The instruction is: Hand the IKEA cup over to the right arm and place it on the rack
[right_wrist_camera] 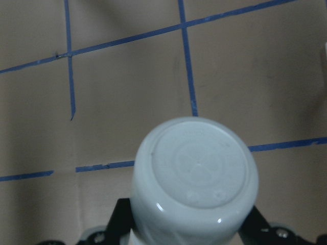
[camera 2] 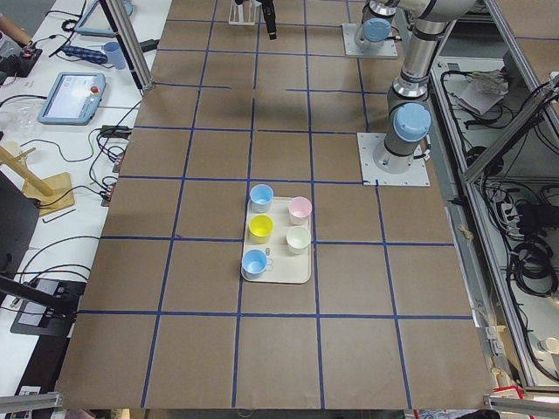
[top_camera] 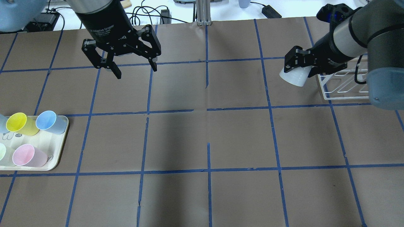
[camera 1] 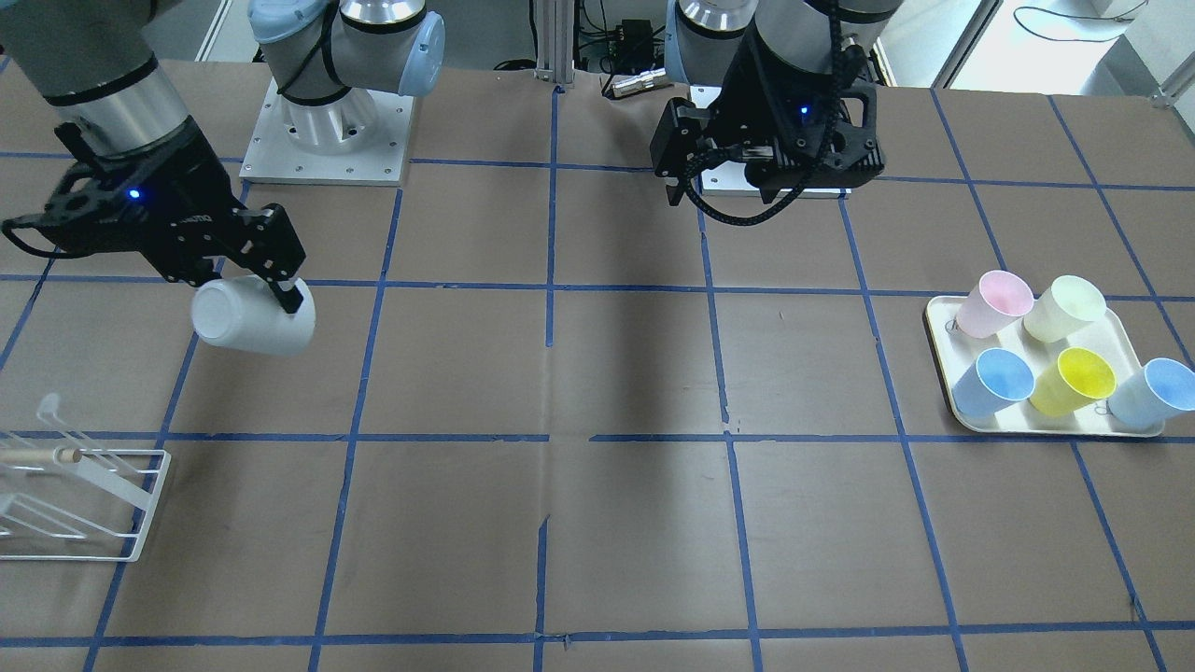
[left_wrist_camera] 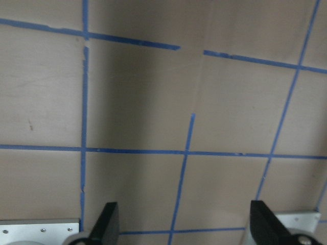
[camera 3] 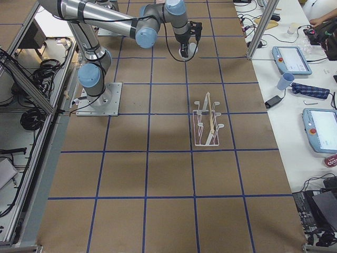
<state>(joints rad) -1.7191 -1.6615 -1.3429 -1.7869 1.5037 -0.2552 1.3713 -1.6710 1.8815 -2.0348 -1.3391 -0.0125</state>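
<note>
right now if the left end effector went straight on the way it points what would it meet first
Probably the brown table: the open left end effector points down at it, with nothing seen between.

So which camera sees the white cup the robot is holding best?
The front-facing view: the IKEA cup shows almost whole, tipped sideways in the right tool. Overhead, the tool hides part; the right wrist view shows only its base; side views barely show it.
</note>
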